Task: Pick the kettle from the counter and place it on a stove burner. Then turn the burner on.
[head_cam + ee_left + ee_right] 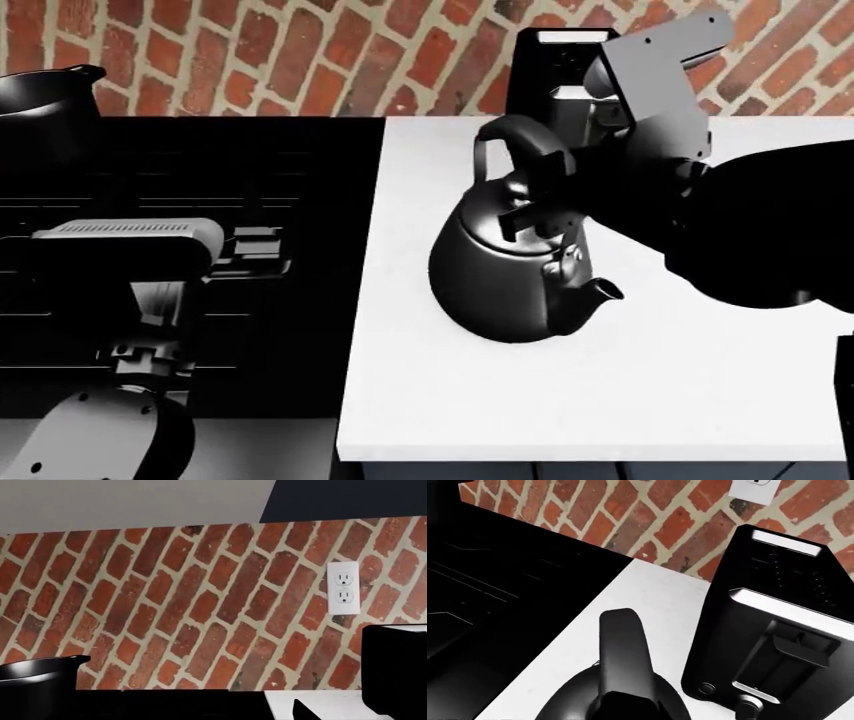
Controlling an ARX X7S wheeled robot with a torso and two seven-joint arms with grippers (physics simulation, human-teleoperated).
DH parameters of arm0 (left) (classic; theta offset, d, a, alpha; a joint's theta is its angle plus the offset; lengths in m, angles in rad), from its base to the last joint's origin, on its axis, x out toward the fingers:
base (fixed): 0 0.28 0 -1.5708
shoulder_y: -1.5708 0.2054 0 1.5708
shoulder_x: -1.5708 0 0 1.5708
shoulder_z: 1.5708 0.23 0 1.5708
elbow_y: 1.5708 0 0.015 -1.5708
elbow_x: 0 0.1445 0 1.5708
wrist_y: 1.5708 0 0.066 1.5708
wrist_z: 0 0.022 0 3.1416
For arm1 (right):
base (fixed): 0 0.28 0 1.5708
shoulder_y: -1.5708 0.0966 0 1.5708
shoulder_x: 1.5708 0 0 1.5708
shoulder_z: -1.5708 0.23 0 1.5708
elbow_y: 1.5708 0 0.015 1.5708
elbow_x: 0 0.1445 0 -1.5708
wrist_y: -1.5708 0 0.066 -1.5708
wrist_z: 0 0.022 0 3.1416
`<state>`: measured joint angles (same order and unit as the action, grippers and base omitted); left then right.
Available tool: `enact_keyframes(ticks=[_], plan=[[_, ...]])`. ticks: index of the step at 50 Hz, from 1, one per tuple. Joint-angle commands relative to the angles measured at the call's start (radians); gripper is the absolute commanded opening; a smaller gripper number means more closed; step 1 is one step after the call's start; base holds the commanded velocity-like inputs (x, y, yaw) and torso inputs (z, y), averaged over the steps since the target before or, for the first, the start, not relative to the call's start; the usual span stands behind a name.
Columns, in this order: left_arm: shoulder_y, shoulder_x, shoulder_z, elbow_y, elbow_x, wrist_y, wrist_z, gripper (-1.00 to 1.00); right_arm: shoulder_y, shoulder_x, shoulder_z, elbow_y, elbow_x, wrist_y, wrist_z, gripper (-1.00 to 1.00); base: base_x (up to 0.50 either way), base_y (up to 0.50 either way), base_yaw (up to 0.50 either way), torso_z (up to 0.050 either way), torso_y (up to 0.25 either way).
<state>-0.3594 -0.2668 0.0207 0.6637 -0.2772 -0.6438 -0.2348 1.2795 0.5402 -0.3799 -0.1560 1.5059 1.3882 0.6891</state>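
Note:
The dark-grey kettle (pixel 501 275) stands on the white counter (pixel 601 400) close to the stove's edge, its spout toward the front right. My right gripper (pixel 531 212) reaches in from the right and is shut on the side of the arched black handle (pixel 622 647), below its top. In the right wrist view the handle runs straight down into the jaws, which are dark against the kettle body. My left gripper (pixel 247 250) hovers over the black stove (pixel 200 160), well left of the kettle. Its fingers are lost against the black surface, so their state is unclear.
A black boxy toaster (pixel 554 60) stands against the brick wall right behind the kettle and also appears beside the handle (pixel 774 630). A black pot (pixel 40 95) sits on the stove's back left. A wall outlet (pixel 343 587) is above the counter.

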Motion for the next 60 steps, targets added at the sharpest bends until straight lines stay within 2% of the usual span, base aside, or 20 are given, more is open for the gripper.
enact_keyframes(ticks=[1, 11, 30, 60], plan=[[0.000, -0.005, 0.000, 0.000, -0.005, 0.001, -0.005, 1.00, 0.029, 0.010, 0.040, -0.074, -0.004, -0.052, -0.013, -1.00, 0.00, 0.00, 0.00, 0.000, 0.000], [0.000, -0.008, 0.001, -0.001, -0.008, 0.003, -0.010, 1.00, 0.063, 0.024, 0.081, -0.121, 0.040, -0.077, 0.008, -1.00, 0.00, 0.00, 0.00, 0.000, 0.002], [-0.003, -0.019, -0.020, 0.019, -0.027, -0.009, -0.022, 1.00, 0.059, 0.021, 0.064, -0.179, -0.016, -0.121, -0.070, -1.00, 0.00, 0.00, 0.00, 0.000, 0.002], [-0.005, -0.029, -0.033, 0.034, -0.051, -0.017, -0.036, 1.00, 0.125, 0.033, -0.006, -0.205, -0.043, -0.086, -0.062, -1.00, 0.00, 0.49, 0.00, 0.001, 0.002]])
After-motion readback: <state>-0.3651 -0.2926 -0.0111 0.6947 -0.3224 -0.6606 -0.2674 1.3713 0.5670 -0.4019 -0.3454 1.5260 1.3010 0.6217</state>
